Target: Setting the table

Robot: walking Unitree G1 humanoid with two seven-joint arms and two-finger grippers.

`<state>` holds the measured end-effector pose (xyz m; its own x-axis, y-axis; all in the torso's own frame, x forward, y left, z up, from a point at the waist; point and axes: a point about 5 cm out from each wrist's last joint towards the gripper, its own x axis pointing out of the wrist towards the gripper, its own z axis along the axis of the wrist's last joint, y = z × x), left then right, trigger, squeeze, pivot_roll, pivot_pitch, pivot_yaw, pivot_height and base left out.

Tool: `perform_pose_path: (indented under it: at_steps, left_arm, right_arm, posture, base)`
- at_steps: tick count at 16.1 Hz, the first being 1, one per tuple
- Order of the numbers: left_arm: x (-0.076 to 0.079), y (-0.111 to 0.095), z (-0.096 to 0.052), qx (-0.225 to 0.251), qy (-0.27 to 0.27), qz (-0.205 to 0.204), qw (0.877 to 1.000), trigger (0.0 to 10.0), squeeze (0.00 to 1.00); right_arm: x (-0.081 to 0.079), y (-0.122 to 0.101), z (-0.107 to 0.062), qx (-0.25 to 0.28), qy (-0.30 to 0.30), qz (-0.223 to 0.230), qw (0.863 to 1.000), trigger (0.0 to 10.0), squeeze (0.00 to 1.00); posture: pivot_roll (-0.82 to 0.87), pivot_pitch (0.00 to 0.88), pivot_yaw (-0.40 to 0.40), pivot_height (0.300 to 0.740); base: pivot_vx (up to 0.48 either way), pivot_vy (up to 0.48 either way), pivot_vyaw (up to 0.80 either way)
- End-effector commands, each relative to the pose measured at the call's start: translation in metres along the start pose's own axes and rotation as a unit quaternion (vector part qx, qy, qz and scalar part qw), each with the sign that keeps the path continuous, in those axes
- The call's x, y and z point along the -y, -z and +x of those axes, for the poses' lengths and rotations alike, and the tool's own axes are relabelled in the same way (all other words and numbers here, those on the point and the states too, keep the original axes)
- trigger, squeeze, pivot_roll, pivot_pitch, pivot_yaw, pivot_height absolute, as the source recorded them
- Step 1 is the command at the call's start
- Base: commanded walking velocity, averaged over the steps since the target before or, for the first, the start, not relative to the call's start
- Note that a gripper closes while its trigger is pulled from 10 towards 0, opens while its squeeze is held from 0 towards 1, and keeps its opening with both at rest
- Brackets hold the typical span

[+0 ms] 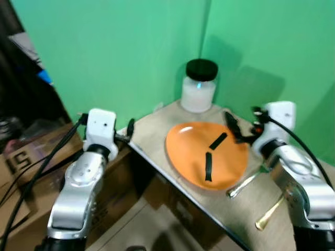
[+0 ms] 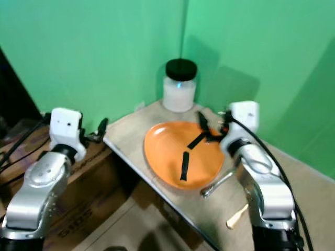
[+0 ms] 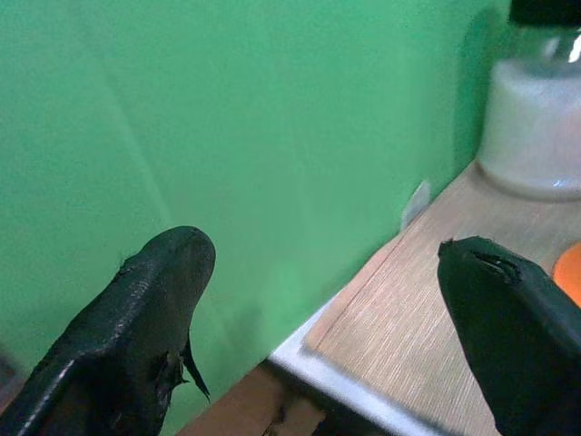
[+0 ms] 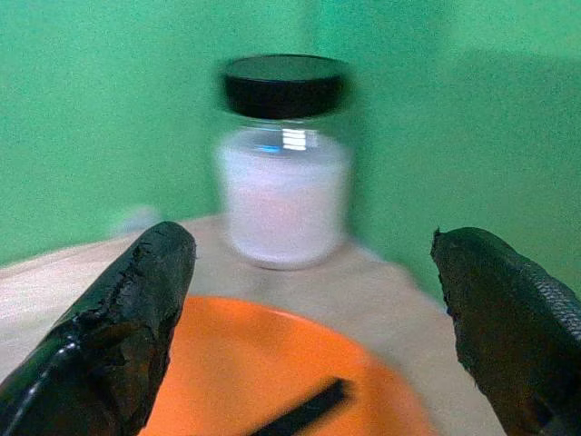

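Note:
An orange plate (image 1: 188, 149) lies on the light wooden table (image 1: 152, 128), and two short black strips (image 1: 208, 167) rest on it. Behind it stands a glass jar (image 1: 199, 86) of white contents with a black lid. A silver utensil (image 1: 243, 185) and a gold one (image 1: 269, 213) lie to the plate's right. My right gripper (image 1: 233, 126) hovers open over the plate's far right rim, pointed toward the jar (image 4: 283, 173). My left gripper (image 1: 130, 128) is open at the table's left corner, holding nothing.
Green backdrop walls (image 1: 131, 47) close in the table at the back and right. Cardboard boxes (image 1: 31, 157) and black cables (image 1: 49, 157) sit low to the left of the table. The table's front edge (image 1: 178, 191) runs diagonally before me.

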<state>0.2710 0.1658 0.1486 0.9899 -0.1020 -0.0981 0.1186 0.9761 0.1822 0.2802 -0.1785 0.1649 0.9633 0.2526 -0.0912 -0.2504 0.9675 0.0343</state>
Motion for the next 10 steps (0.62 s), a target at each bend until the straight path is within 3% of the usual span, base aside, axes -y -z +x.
perform_pose_path:
  at_steps: [1, 2, 4, 5, 6, 10]
  left_arm:
    - [0.001, 0.008, 0.001, -0.029, 0.023, -0.015, 0.999, 10.0, 0.31]
    - [0.0, 0.012, 0.001, -0.04, 0.042, -0.032, 0.998, 10.0, 1.0]
    - [-0.002, 0.017, 0.005, -0.042, 0.084, -0.017, 0.995, 10.0, 1.0]
    - [-0.001, 0.018, 0.006, -0.043, 0.11, -0.008, 0.993, 10.0, 1.0]
    - [0.0, 0.018, 0.007, -0.041, 0.126, -0.009, 0.991, 10.0, 1.0]
    - [0.022, 0.015, 0.015, -0.026, 0.269, -0.021, 0.963, 10.0, 1.0]
  right_arm:
    - [-0.001, 0.001, 0.001, -0.022, -0.007, 0.016, 1.0, 10.0, 0.0]
    - [-0.003, 0.005, 0.003, -0.044, -0.009, 0.025, 0.999, 10.0, 0.0]
    - [0.001, 0.011, 0.01, -0.059, 0.015, 0.071, 0.996, 10.0, 0.0]
    - [0.004, 0.011, 0.012, -0.057, 0.023, 0.079, 0.995, 10.0, 0.73]
    - [0.006, 0.011, 0.013, -0.059, 0.03, 0.083, 0.994, 10.0, 1.0]
    - [0.024, 0.018, 0.014, -0.093, 0.063, 0.093, 0.989, 10.0, 1.0]
  posture:
    - [0.11, 0.0, 0.012, 0.74]
    - [0.11, 0.0, 0.013, 0.74]
    - [0.11, 0.0, 0.01, 0.74]
    - [0.11, 0.0, 0.007, 0.74]
    - [0.11, 0.0, 0.009, 0.74]
    - [0.09, 0.0, 0.019, 0.74]
  base:
    - [0.0, 0.0, 0.0]
    - [0.0, 0.0, 0.0]
    - [0.0, 0.0, 0.0]
    - [0.0, 0.0, 0.0]
    - [0.0, 0.0, 0.0]
    - [0.0, 0.0, 0.0]
